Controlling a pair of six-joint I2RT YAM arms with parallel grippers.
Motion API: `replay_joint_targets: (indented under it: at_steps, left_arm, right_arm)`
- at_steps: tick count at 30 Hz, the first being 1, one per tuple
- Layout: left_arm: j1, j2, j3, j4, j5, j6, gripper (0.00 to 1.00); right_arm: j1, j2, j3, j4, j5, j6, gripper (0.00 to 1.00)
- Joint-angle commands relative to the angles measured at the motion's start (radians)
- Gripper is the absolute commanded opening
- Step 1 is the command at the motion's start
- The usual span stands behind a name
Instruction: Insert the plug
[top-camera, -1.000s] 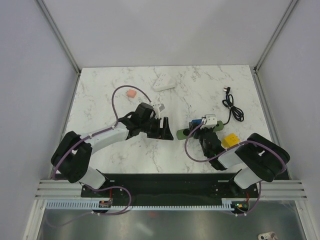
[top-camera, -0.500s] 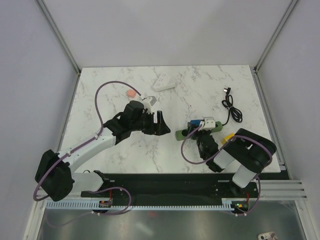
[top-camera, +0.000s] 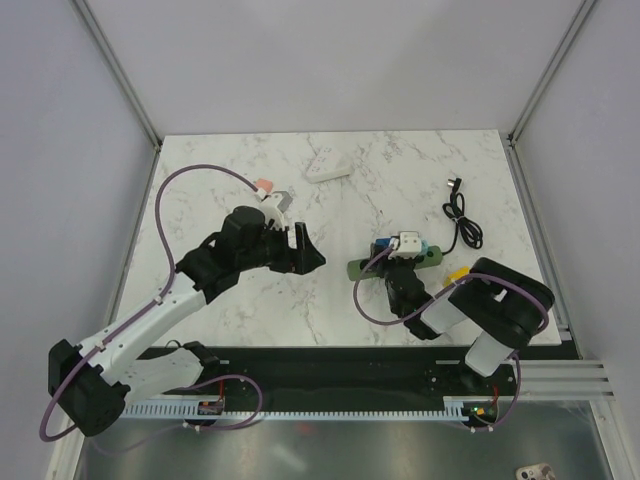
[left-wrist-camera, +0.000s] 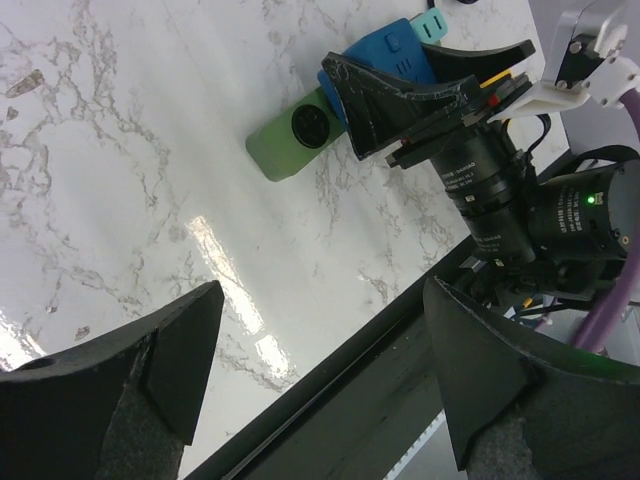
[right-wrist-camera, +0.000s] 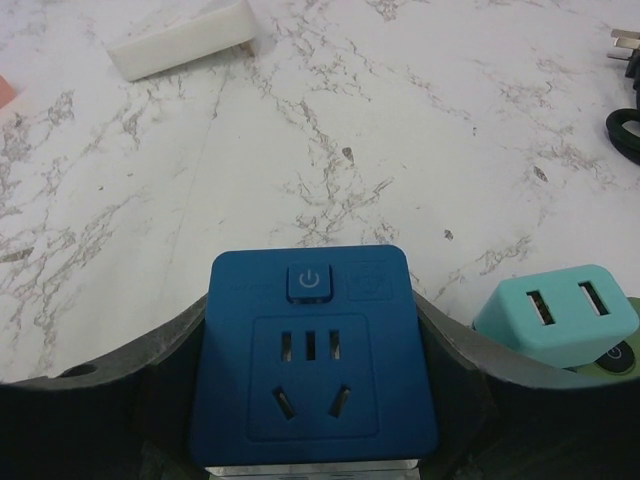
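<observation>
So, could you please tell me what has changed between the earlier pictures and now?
The left gripper has drawn back to the left, away from the green power strip, jaws open and empty. The right gripper has carried the plug a little left. Its grip on the plug is unchanged; the strip shifted a little left too.

Left arm (top-camera: 140, 325): white link shells, black joint housings, bulky black shoulder. Right arm (top-camera: 500, 300): same scheme, black blocks over white links. Purple cable (top-camera: 195, 168) arcs loose along left arm; second purple cable (top-camera: 357, 298) loops at right arm's wrist. White bracket (top-camera: 272, 200) on left wrist, matching white bracket (left-wrist-camera: 585, 65) on right wrist. Right wrist barrel (left-wrist-camera: 490, 190): black, ribbed, small white lettering; green light (left-wrist-camera: 590, 198) lit. Left gripper (left-wrist-camera: 322, 290): fingers (left-wrist-camera: 130, 400) matte black, wedge-shaped, grainy faces. Right gripper (right-wrist-camera: 312, 305): fingers (right-wrist-camera: 120, 420) dark, curved.
</observation>
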Motion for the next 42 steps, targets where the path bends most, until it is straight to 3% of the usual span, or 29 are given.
replay_joint_targets:
  at_steps: [1, 4, 8, 11, 17, 26, 28, 32, 36, 42]
  left_arm:
    - [0.019, -0.026, 0.03, -0.047, -0.03, 0.052, 0.88]
    - [0.033, -0.048, 0.013, -0.058, -0.01, 0.058, 0.89]
    - [0.041, -0.094, -0.019, -0.065, -0.001, 0.063, 0.9]
    - [0.042, -0.12, -0.027, -0.079, -0.003, 0.069, 0.91]
    - [0.045, -0.145, -0.029, -0.091, -0.01, 0.08, 0.92]
    - [0.045, -0.138, -0.027, -0.087, -0.009, 0.092, 0.92]
    - [0.045, -0.142, -0.027, -0.087, -0.016, 0.094, 0.92]
    - [0.044, -0.148, -0.033, -0.073, -0.016, 0.08, 0.92]
    - [0.045, -0.137, -0.038, -0.058, 0.014, 0.06, 0.92]
    - [0.045, -0.128, -0.044, -0.053, 0.017, 0.06, 0.92]
  right_arm:
    - [0.094, -0.028, 0.028, -0.564, -0.245, 0.143, 0.0]
    - [0.094, -0.111, 0.095, -0.705, -0.239, 0.102, 0.07]
    - [0.094, -0.148, 0.197, -0.888, -0.249, 0.054, 0.35]
    - [0.094, -0.146, 0.264, -0.987, -0.268, 0.048, 0.49]
    - [0.092, -0.191, 0.306, -1.083, -0.266, 0.066, 0.63]
    - [0.059, -0.277, 0.3, -1.144, -0.294, 0.086, 0.71]
    - [0.053, -0.298, 0.295, -1.138, -0.304, 0.072, 0.68]
    - [0.027, -0.338, 0.261, -1.071, -0.332, 0.048, 0.45]
    - [-0.018, -0.367, 0.189, -0.951, -0.363, 0.016, 0.38]
    - [-0.043, -0.372, 0.114, -0.824, -0.389, -0.021, 0.13]
